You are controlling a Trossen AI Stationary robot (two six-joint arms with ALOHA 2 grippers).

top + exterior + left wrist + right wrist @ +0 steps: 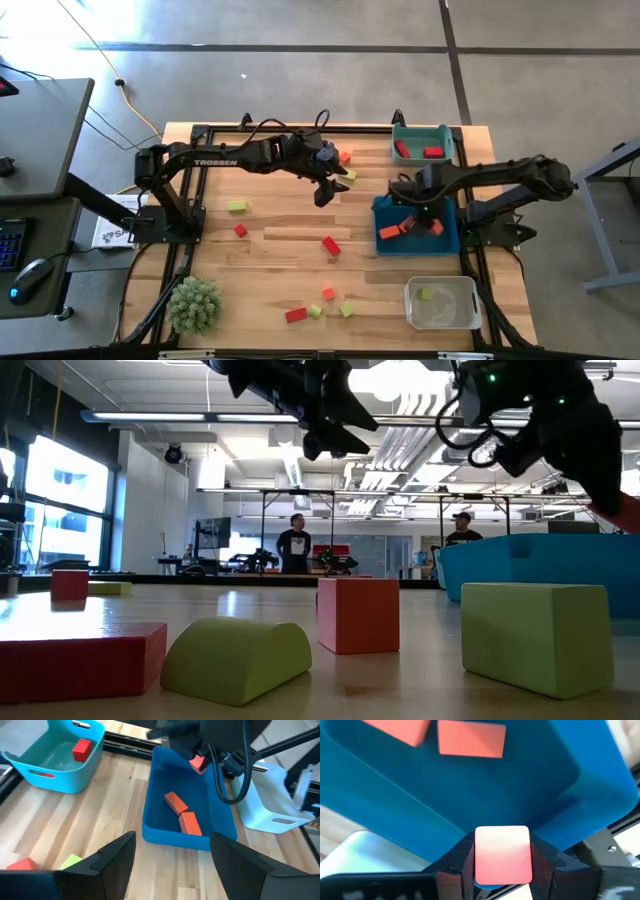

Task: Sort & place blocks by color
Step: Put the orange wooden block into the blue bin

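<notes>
Left gripper [328, 186] is hovering over mid-table with its fingers [115, 857] spread wide and nothing between them; a red block [330, 245] is lying on the wood nearer the front edge, well apart from it. Left arm is reaching in from the table's left side.

Right gripper [502, 870] is clamping an orange block [503, 854] between its jaws, above the dark blue bin [450, 240]. Right arm is folding in from the right side over that bin.

Right wrist view is showing the held block against the bin's floor, with two more orange blocks [471, 740] lying inside. High view is not resolving the grip, but is showing the teal bin [421, 130] holding red blocks [433, 152], the clear bin [443, 320] holding one yellow-green block [427, 294], and loose blocks scattered on the table [270, 290].
</notes>
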